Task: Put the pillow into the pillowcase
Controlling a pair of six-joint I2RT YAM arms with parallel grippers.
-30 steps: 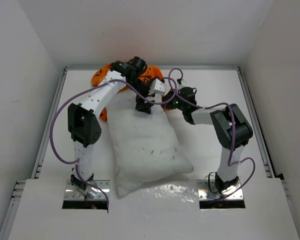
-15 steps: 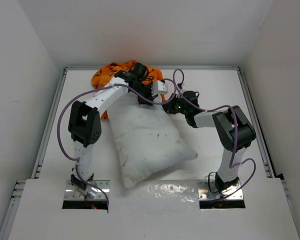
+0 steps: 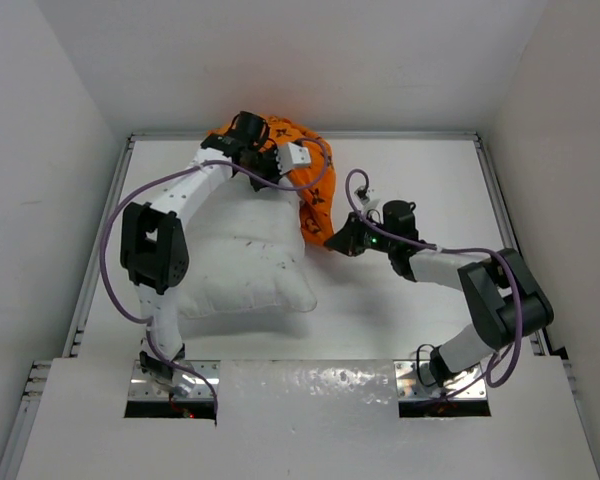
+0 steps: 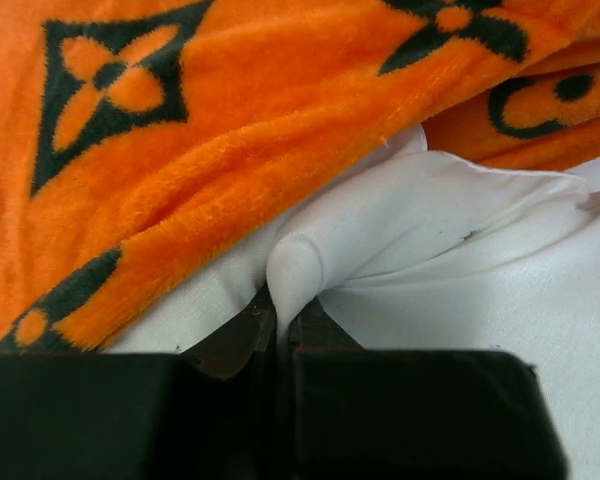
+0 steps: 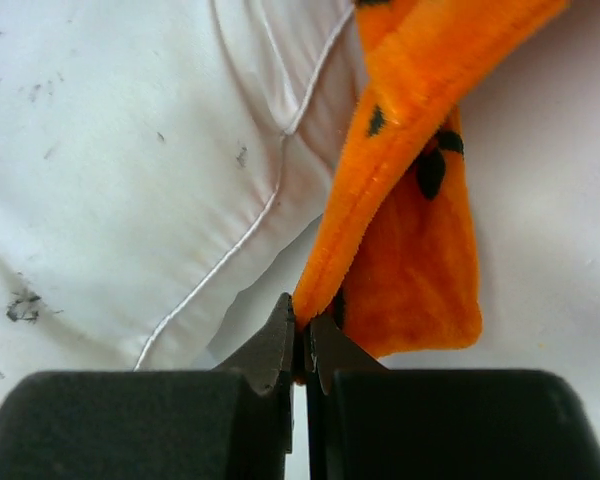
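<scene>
- Two claws are seen clamped on cloth. The near part of the tabletop (image 3: 380, 325) is taken up by the pillow (image 3: 245, 265), which lies left of centre with most of its white bulk uncovered.
- Nearest of the two, the right claw (image 5: 300, 335) is pinched tight on a folded edge of the pillowcase (image 5: 410, 250). An orange strip is stretched out from it, just beside the pillow's piped seam.
- Farther back, the left claw (image 4: 280, 318) is shut on a small fold of white pillow fabric, right at the line where the orange fleece laps over it.
- At the far edge, the rest of the pillowcase is bunched over the pillow's far end. How deep that end sits inside cannot be told.
- The step in hand is judged to be the feeding of the pillow's far corner into the mouth. This is early work, with most of the pillow outside.
- It would be done well if the mouth were held taut and open by the right claw while the pinched corner is pushed under the fleece, not against it.
- The thin pinch of white cloth should be watched. A slip is likely under a hard pull, and the fleece may be dragged along rather than slid over.
</scene>
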